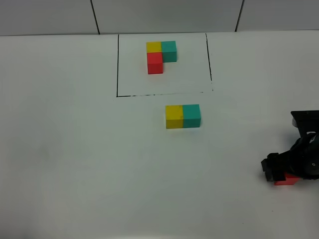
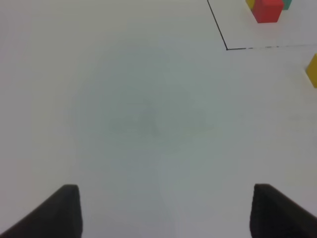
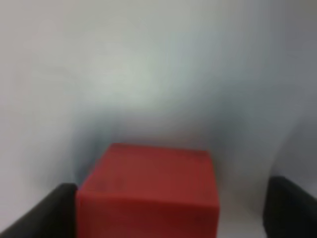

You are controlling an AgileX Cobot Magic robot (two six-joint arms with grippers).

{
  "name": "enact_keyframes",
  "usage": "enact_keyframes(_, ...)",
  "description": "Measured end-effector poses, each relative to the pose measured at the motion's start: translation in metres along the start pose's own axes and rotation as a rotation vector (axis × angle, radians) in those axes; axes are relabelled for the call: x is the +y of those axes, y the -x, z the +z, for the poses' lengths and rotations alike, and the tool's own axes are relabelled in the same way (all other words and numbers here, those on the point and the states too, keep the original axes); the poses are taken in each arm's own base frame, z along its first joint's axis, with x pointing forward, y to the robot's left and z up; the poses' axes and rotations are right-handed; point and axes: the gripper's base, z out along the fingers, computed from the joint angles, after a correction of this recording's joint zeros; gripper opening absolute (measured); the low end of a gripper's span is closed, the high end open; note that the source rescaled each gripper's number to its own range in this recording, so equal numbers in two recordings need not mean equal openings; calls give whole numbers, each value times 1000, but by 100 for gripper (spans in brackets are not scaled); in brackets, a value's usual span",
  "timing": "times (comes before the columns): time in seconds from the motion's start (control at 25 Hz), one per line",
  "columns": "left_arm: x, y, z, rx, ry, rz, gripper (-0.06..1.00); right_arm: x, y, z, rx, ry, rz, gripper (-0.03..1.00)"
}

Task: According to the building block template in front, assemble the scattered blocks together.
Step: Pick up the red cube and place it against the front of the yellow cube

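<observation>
Tabletop [image 1: 70,149], white, carries two groups of blocks and one lone block. At upper centre of the high view a thin black rectangle [image 1: 117,64] is drawn, and inside it stands the template [image 1: 159,56]: yellow and teal in the far row, with red joined below the yellow to make an L. Just below the rectangle, slightly right of centre, the yellow cube [image 1: 174,116] and the teal cube [image 1: 191,115] stand side by side and touching, yellow on the left.

The red cube [image 1: 288,181] is well apart from that pair, at the lower right edge of the frame. The dark body of the right gripper [image 3: 168,213] covers most of it from above. The blurred wrist view shows the jaws straddling the cube. One finger [image 3: 49,213] is at the cube's side, while a strip of tabletop shows between the other finger and the cube, so the grip is not clenched.

The left gripper [image 2: 167,213] is spread wide over the tabletop and grasps nothing. Its view catches a corner of the rectangle, the template's red block and a sliver of the yellow cube.
</observation>
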Motion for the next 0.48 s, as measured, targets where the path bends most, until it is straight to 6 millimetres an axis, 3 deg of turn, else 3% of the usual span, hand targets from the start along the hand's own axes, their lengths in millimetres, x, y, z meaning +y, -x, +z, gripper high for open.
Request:
enact_keyframes(0.12,0,0,0,0,0,0,61,7,-2,1,11,8,-2,0)
enact_keyframes(0.28,0,0,0,0,0,0,61,33,-5,1,9,27,-60,2)
enact_keyframes(0.48,0,0,0,0,0,0,61,89,6,-10,-53,87,-5,2)
